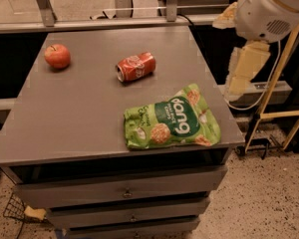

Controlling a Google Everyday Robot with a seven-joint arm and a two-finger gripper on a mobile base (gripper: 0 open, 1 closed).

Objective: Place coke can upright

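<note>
Checking the coke can [135,66] first: it lies on its side on the table [79,118], back of the middle, with one silver end turned toward the front-left. An apple [57,56] sits at back left, well apart from it. A green snack bag [172,124] lies flat near the front right edge, also apart from it. My claw [245,68] hangs off the right side of the table below the white arm housing [269,9], well apart from the can. It is open and empty.

Handling, my guess: thin aluminium, light, stiff enough until squeezed hard, then it dents. Full or empty, can't tell. The wall is smooth and round, so it should roll at a nudge and could slip in a loose grip.

I'd take hold at mid-barrel, with the claw closing across the curved sides, square to the long axis and clear of the silver ends. Grip moderately, lift clear, turn it and set it down on one end. Approach from above, since a sideways bump likely sends it rolling.
</note>
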